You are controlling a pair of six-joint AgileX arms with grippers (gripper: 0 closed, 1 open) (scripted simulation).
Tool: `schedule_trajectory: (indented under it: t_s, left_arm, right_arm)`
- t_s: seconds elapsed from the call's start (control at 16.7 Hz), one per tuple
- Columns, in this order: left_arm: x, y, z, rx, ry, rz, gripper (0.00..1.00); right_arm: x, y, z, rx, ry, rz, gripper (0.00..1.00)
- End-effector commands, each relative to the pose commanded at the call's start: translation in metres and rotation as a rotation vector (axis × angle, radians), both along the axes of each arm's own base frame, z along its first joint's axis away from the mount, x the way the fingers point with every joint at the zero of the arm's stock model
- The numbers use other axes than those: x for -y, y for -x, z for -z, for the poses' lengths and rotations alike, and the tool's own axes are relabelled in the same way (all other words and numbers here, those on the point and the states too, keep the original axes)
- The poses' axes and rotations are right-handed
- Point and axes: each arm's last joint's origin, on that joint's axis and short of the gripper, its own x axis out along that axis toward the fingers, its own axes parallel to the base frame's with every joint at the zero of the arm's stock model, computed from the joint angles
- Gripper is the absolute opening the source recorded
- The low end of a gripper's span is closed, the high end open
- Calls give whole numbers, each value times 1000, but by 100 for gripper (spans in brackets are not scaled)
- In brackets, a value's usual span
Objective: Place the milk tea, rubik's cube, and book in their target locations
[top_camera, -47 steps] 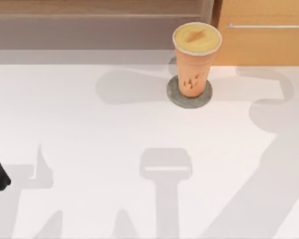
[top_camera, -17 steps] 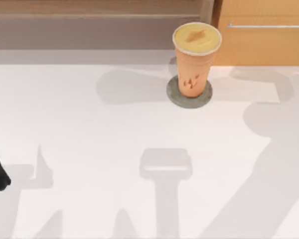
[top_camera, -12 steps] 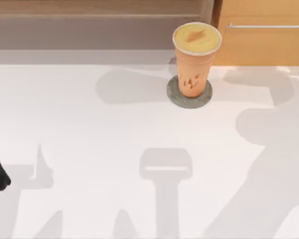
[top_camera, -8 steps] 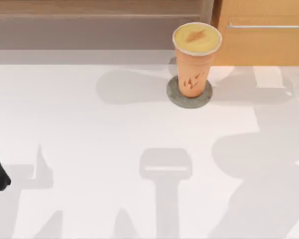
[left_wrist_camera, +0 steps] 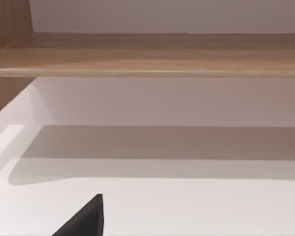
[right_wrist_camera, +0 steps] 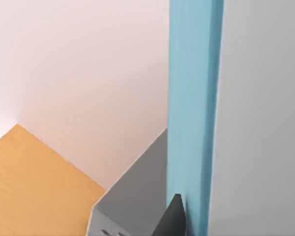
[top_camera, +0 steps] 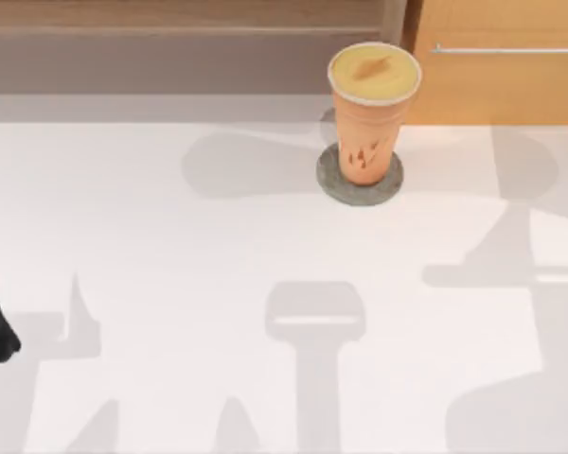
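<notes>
Bright, even light leaves soft grey arm shadows across the white table (top_camera: pixel 170 246), without glare.

White table (top_camera: pixel 170 246) crossed by grey shadows, round grey coaster (top_camera: pixel 329 184) near its far edge, long wooden shelf (left_wrist_camera: pixel 152 54) along the back, orange wooden cabinet (top_camera: pixel 502 85) with thin metal handle (top_camera: pixel 506 49) at far right

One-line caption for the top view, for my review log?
Milk tea stands upright on a round grey coaster near the white table's far edge.
</notes>
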Motion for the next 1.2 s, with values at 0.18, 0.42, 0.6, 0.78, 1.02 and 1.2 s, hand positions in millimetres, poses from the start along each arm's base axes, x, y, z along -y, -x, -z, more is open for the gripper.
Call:
schedule_trajectory:
  t_s: [0.18,0.42,0.6,0.78,1.02,1.2]
  left_arm:
    - [0,0,0,0,0,0,100]
    - [0,0,0,0,0,0,100]
    - [0,0,0,0,0,0,100]
    - [0,0,0,0,0,0,100]
    - [0,0,0,0,0,0,100]
    - [0,0,0,0,0,0,100]
  right_arm:
    - [-6,27,59,-111,-247,7,0]
    - [-26,60,154,-336,-570,33,0]
    - [-42,78,197,-466,-722,54,0]
    - [-45,82,205,-493,-752,59,0]
    - [-44,80,201,-477,-745,55,0]
    - [-45,78,207,-491,-751,58,0]
